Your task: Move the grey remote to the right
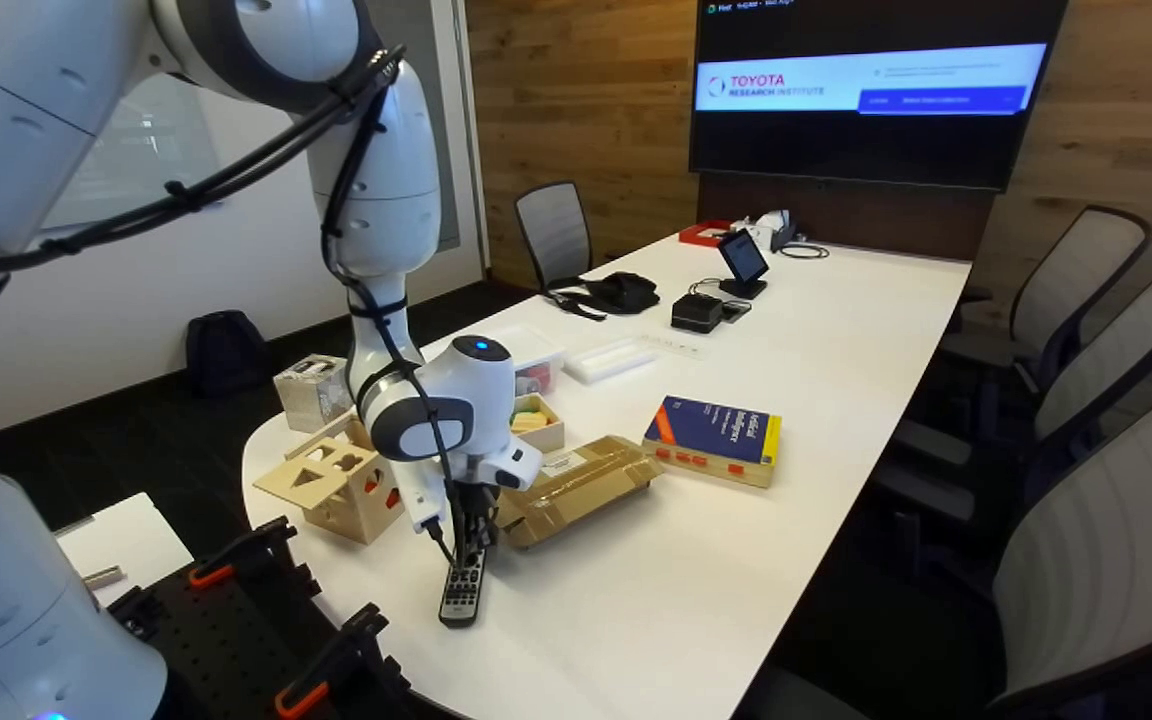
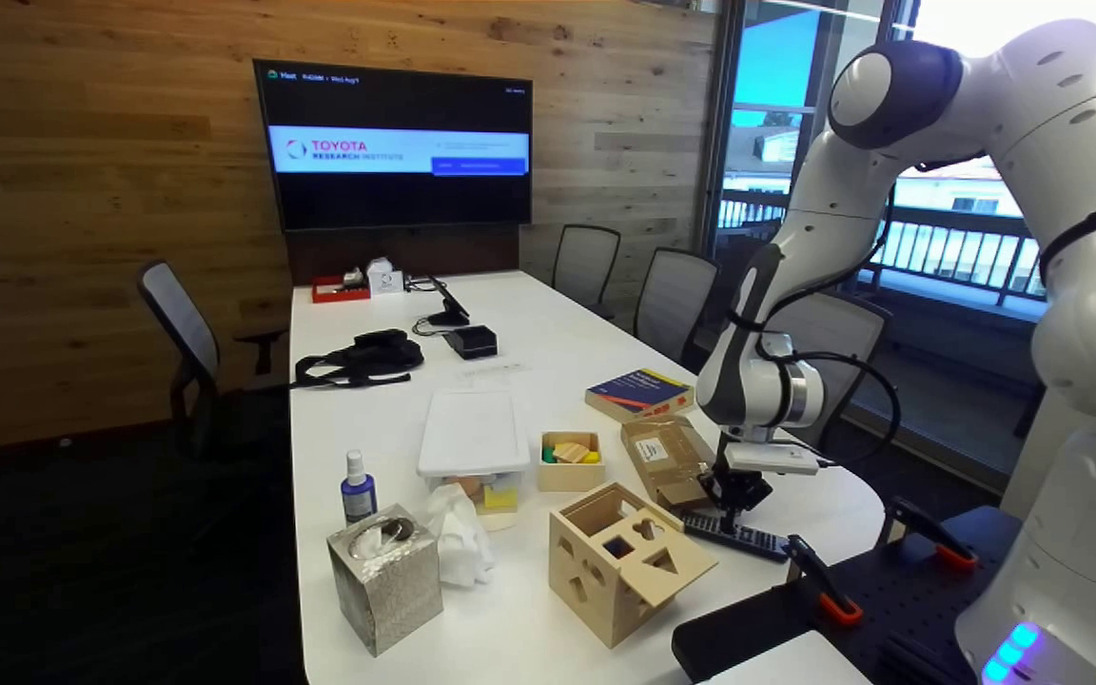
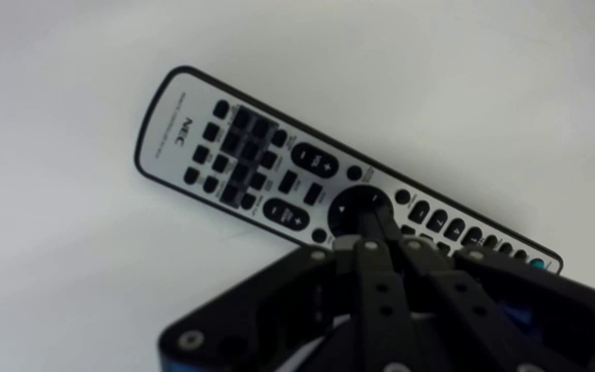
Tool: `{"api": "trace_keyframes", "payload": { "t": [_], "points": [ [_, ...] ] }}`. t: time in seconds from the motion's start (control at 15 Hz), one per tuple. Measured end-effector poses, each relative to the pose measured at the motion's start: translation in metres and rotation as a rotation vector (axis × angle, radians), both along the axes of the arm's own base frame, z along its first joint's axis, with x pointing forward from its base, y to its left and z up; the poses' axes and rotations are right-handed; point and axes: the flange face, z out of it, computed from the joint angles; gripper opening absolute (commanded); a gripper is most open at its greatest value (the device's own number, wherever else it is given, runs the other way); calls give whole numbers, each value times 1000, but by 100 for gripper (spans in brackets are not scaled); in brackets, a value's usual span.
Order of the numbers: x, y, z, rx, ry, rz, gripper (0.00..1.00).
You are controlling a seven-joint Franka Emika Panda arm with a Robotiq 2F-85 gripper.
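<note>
The grey remote lies flat on the white table. It shows in both exterior views [image 1: 460, 598] [image 2: 750, 538], with its numbered end partly behind the gripper. In the wrist view the remote [image 3: 287, 178] lies diagonally, its NEC-marked end at upper left, its teal-button end at lower right. My gripper [image 3: 377, 219] points down over the remote's round dial, with its two fingertips pressed together and nothing between them. In the exterior views the gripper [image 1: 473, 548] [image 2: 729, 519] is right at the remote's top. I cannot tell whether the tips touch it.
A tan cardboard box [image 1: 581, 490] lies close beside the gripper. A wooden shape-sorter box [image 2: 619, 561] stands on the other side. A blue-and-yellow book [image 1: 714, 437] lies beyond the cardboard box. Black clamps [image 1: 336, 660] stand at the robot's mount near the table edge.
</note>
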Motion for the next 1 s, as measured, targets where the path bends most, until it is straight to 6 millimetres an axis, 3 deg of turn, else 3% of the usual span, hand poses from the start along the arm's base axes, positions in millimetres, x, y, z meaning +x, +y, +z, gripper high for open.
{"api": "trace_keyframes", "payload": {
  "t": [0.6, 1.0],
  "points": [
    [4, -4, 0, -2, 10, 5, 0],
    [18, -29, 9, -34, 58, 66, 0]
  ]
}}
